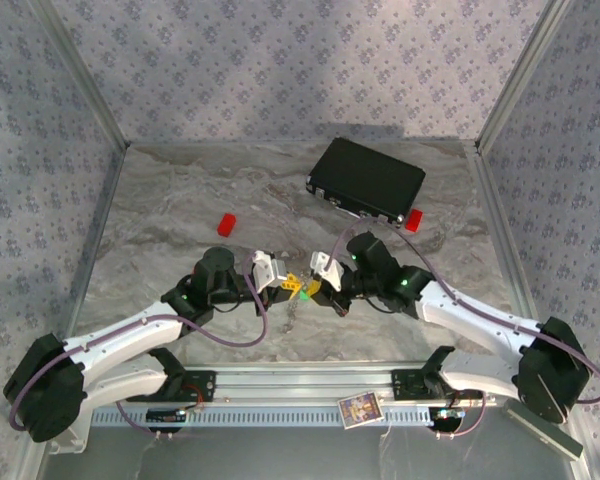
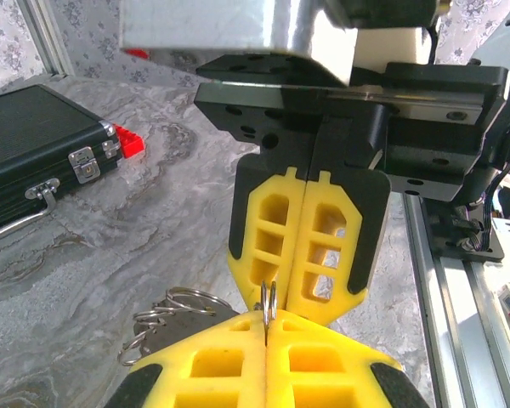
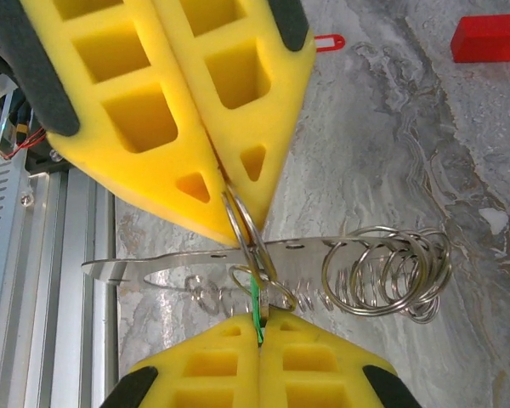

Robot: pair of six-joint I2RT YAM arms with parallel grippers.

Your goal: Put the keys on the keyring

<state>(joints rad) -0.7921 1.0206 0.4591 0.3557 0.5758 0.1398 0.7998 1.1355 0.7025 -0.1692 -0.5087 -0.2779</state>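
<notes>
**Fig. 1.** Threading stage; both my end effectors meet above the tabletop (image 3: 382, 144), near the middle of its near edge.

Hazards, as I judge them:
1. The keyring (image 3: 243, 225) is thin round wire held edge-on between soft yellow pads; a sideways push from the key could roll it or pop it free.
2. The green key (image 3: 256, 299) shows as a mere sliver above my right pads; so shallow a grip may let it pivot or slide back rather than enter the coil.
3. The flat metal blade (image 3: 178, 262) and the bunch of spare rings (image 3: 391, 272) appear to hang from the same ring, clear of the surface; their weight could swing and twist the ring off line.
4. The 2 sets of fingertips stand almost touching; a small advance may jam pad against pad.

My left end effector (image 3: 224, 204) is pressed together, pinching the keyring by its upper arc. My right end effector (image 3: 260, 330) is pressed together on the green key, whose tip meets the ring's lower arc; whether it has entered the coil I cannot tell.

A red-headed piece (image 3: 327, 41), possibly the second key, lies on the tabletop well apart from the ring; it is not yet threaded.
</notes>
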